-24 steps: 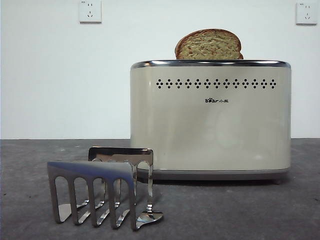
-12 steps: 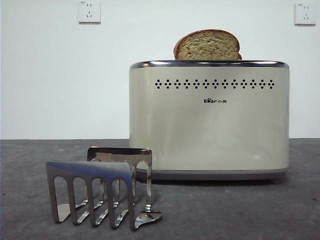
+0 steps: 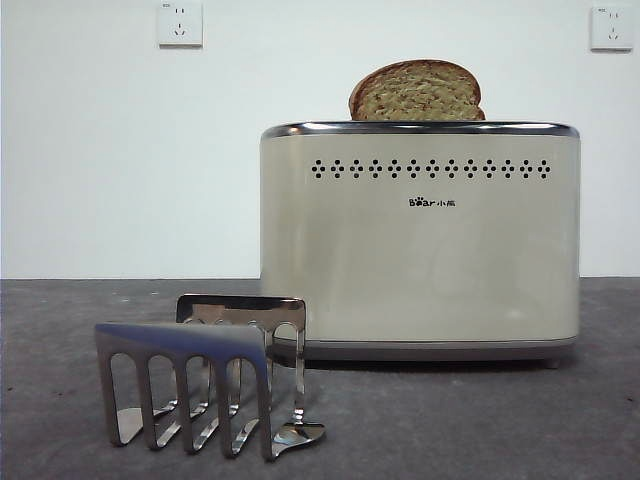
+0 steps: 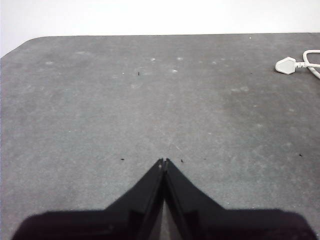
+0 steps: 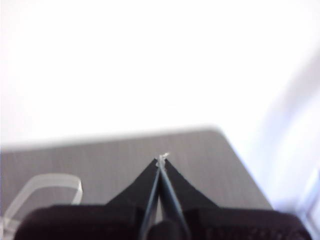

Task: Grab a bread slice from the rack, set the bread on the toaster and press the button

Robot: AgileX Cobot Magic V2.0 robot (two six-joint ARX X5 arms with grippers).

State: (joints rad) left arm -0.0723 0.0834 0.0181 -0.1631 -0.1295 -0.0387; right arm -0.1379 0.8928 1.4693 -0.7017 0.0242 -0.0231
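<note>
The large boxy cream-beige toaster [image 3: 420, 240] with a chrome top rim stands upright on the dark grey table [image 3: 480, 420], its long face toward the front camera. A row of small dark holes and a "Bear" logo show on that face.

The thick slice of bread [image 3: 417, 91], pale yellow speckled crumb with a brown crust and rounded top, sits upright in the top of the toaster. Only its upper part rises above the chrome rim; the lower part is hidden inside the body.

The small shiny stainless-steel toast rack [image 3: 205, 375] with finger-like upright dividers stands on the table nearer the camera, in front of the toaster's left corner and much lower than it. No bread is held between its dividers. The rack does not touch the toaster.

Two white wall sockets [image 3: 180, 22] are mounted on the white wall behind.

Neither arm appears in the front view. The left gripper [image 4: 164, 161] hangs above bare table surface, its two black jaws pressed together at the tips and holding nothing. A white plug [image 4: 287, 65] with its cable lies on the table well away from it. The right gripper [image 5: 161, 160] likewise has its jaws closed tip to tip, with nothing between them; its view is blurred, showing table edge and a pale looped cable [image 5: 42, 192].
</note>
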